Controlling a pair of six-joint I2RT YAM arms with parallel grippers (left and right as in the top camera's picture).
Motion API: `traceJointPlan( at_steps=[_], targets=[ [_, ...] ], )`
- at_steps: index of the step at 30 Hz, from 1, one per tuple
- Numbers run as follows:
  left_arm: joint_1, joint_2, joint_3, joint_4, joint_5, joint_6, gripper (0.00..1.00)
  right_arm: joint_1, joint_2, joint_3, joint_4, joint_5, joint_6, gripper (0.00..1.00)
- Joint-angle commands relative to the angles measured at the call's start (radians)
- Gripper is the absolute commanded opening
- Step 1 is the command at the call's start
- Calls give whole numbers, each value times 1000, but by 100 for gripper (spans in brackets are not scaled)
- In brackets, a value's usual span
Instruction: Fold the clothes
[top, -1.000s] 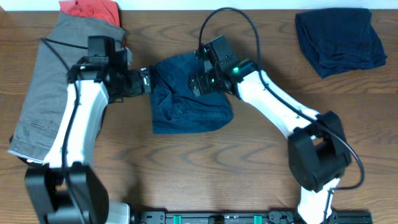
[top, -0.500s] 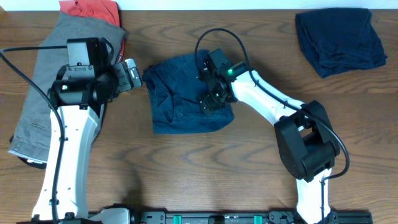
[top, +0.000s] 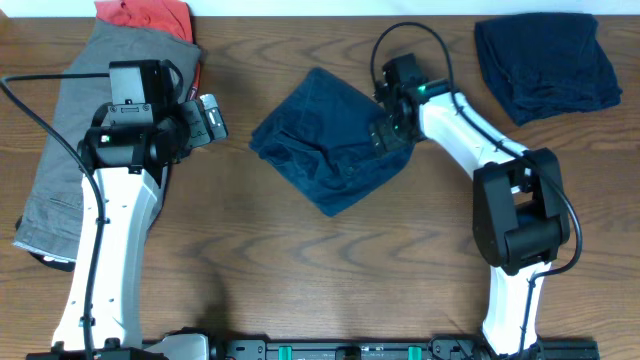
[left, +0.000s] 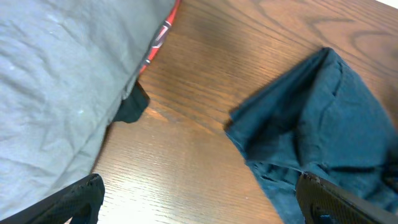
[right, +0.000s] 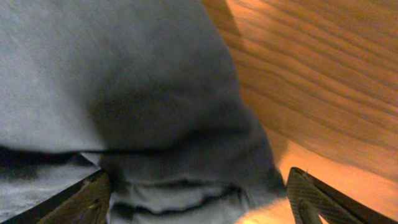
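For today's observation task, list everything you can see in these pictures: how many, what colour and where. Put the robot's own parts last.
Table: one, brown wood, under everything.
Denim shorts: one pair, dark blue, crumpled at the centre of the table.
Grey shorts: one pair, grey-khaki, spread along the left side.
Red garment: one, red-orange, at the far left corner, partly under the grey shorts.
Navy garment: one, dark navy, at the far right corner.
Arms: two, white and black, one on each side.
Left gripper: one, black, above bare table between the two pairs of shorts, fingers apart.
Right gripper: one, black, on the right edge of the denim shorts, cloth between its fingers.
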Motion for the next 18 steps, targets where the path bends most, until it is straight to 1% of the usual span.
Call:
traceJointPlan(
  at_steps=[1, 5, 8, 11, 15, 18],
  targets=[
    [4, 8, -4, 8, -50, -6, 100, 2, 6, 126, -60, 24, -59, 88],
    [4, 8, -4, 16, -51, -6, 100, 56, 6, 278, -179, -10, -125, 92],
    [5, 8, -4, 23, -102, -10, 100, 125, 6, 344, -236, -42, -161, 96],
    [17, 8, -4, 27, -117, -10, 100, 202, 8, 339, -244, -63, -171, 99],
    [65, 8, -4, 19, -117, -12, 100, 307, 9, 290, -233, -70, -171, 99],
    [111, 8, -4, 13, -116, -46, 100, 356, 9, 243, -193, -70, -171, 99]
  ],
)
